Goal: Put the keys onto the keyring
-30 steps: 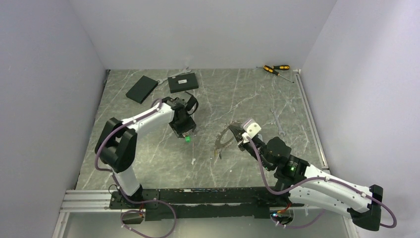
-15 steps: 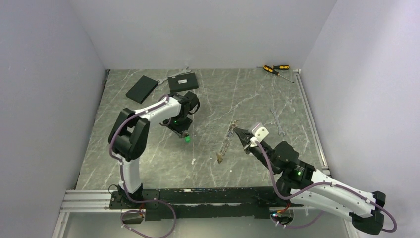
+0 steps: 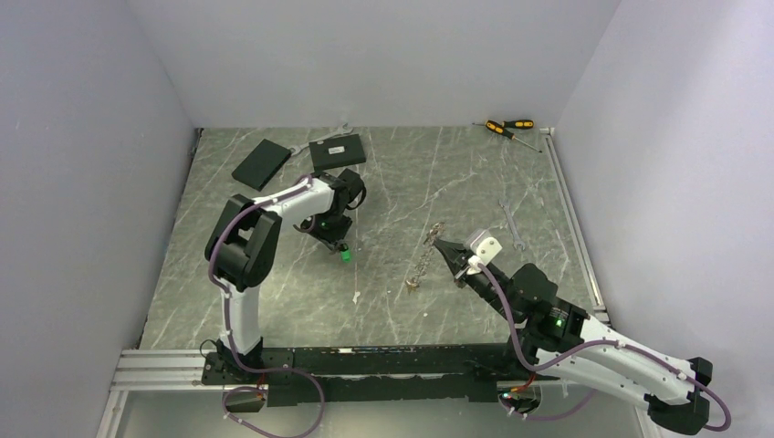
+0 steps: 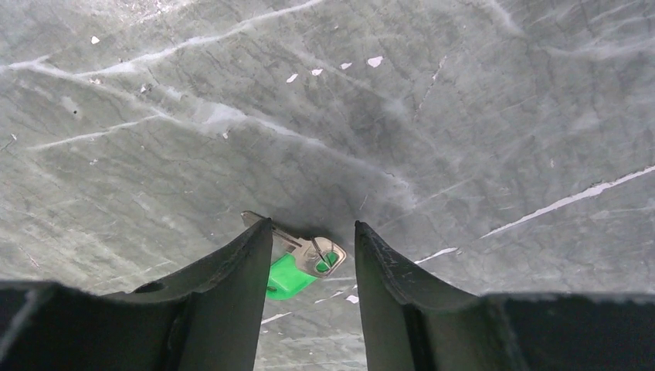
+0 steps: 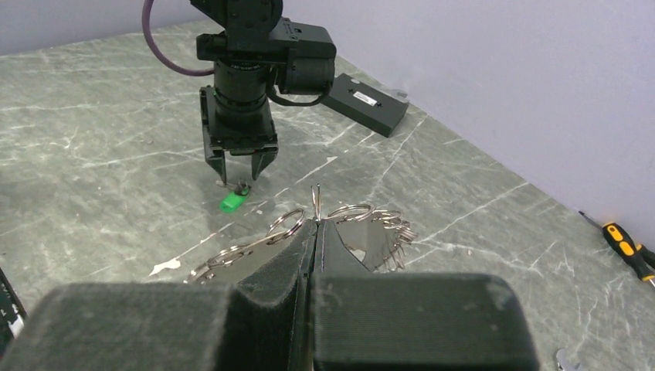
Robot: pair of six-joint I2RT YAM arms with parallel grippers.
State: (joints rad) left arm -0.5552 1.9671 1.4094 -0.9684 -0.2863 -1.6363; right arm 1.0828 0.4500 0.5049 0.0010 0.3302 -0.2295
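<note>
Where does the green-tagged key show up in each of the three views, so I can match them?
Top external: the green-tagged key lies on the table, left of centre, just below the left gripper.
Left wrist: bottom centre, between the gripper's open jaws.
Right wrist: left of centre, on the table under the other arm.
Shared landmark: the left gripper hovering right over the key.

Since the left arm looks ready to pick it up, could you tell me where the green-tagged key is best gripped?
Come straight down from above and close on the green tag, the bulkiest-looking part of the key. It lies flat on the table, so nothing gets under it from the side; the left gripper straddles it, jaws open.
</note>
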